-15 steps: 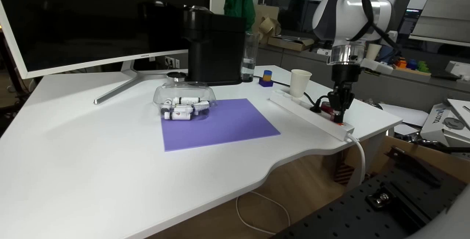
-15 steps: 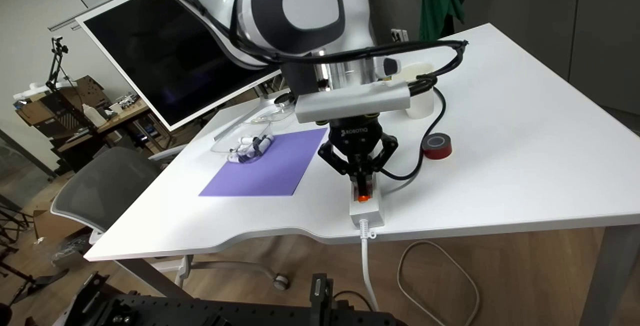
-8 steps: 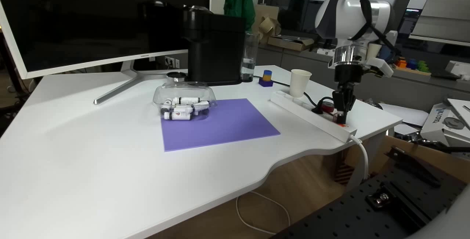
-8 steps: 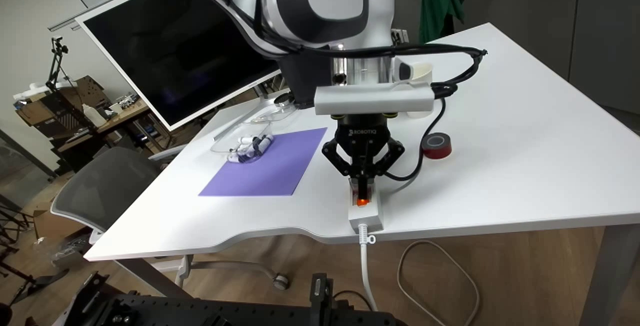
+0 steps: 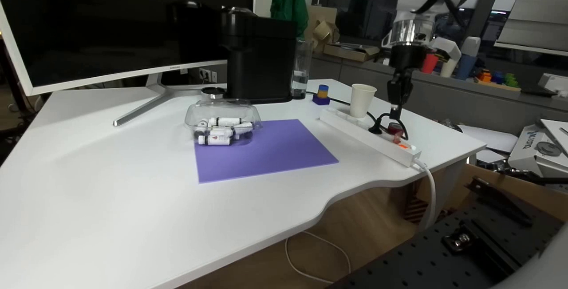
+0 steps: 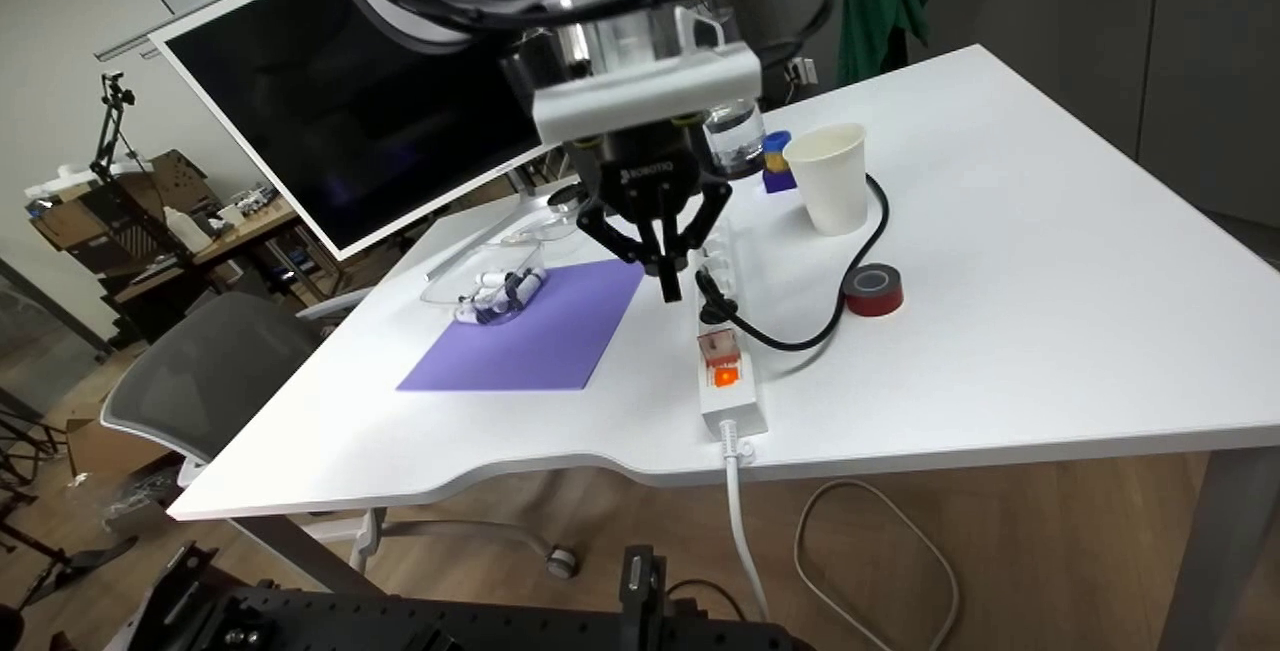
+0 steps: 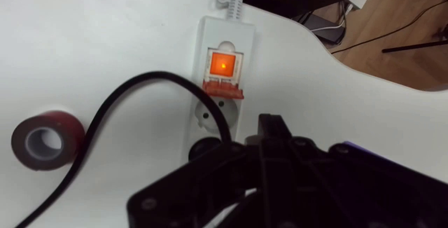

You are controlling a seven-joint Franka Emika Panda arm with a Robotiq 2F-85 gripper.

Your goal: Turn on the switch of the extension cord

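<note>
The extension cord, a long white power strip [image 5: 367, 140], lies along the table; it also shows in the other views [image 6: 735, 411] [image 7: 229, 32]. Its switch [image 7: 223, 64] is orange with a bright glowing spot in the wrist view, and is uncovered in both exterior views [image 6: 726, 376] [image 5: 403, 146]. A translucent red flap [image 7: 223, 89] stands open beside it. A black plug [image 6: 717, 311] sits in a socket further along. My gripper [image 6: 669, 293] is shut and empty, raised above the table and apart from the strip; its fingers meet in the wrist view [image 7: 274, 117].
A black cable [image 7: 157, 75] curves past a red-black tape roll [image 7: 47, 140]. A paper cup [image 6: 828, 178] stands beside the strip's far part. A purple mat [image 5: 266, 151] with a clear box [image 5: 224, 122] of small bottles lies nearby. A black machine [image 5: 262, 56] stands behind.
The gripper was down at the switch in the earlier frames. It has lifted off and moved back along the strip, uncovering switch and flap. The strip's switch end has shifted slightly.
</note>
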